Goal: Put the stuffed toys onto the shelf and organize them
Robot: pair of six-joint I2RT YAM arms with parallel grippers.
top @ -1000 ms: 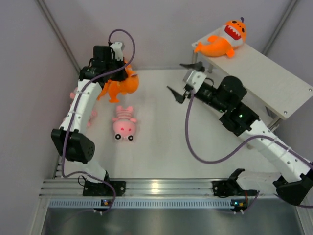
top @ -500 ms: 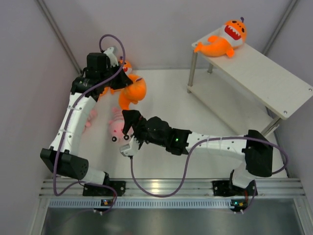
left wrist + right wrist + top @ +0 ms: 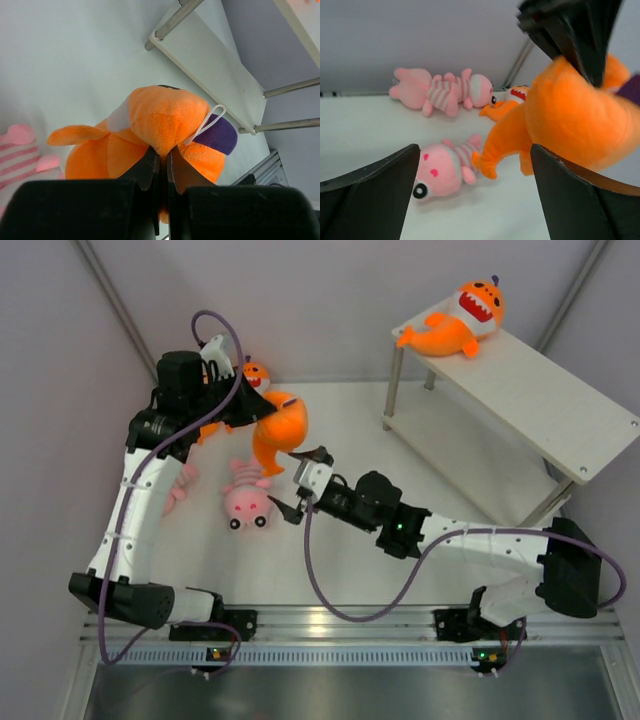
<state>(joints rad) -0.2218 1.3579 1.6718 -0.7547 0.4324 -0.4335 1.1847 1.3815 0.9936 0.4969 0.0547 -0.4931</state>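
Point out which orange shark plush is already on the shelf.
The orange shark plush lying at the far end of the shelf's top board; the held shark plush hangs from the left gripper instead.

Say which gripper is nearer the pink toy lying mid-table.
Right. The right gripper sits open well above the pink toy; the left gripper is farther back, shut on the orange shark.

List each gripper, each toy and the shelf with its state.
left gripper: shut on held orange plush.
held orange plush: hanging from that gripper.
right gripper: open, holding nothing.
shelf: upright, one toy on its upper tier.
shelf orange plush: lying on that tier.
near pink plush: lying on table.
far pink plush: lying on table.
back orange plush: lying on table, mostly hidden.
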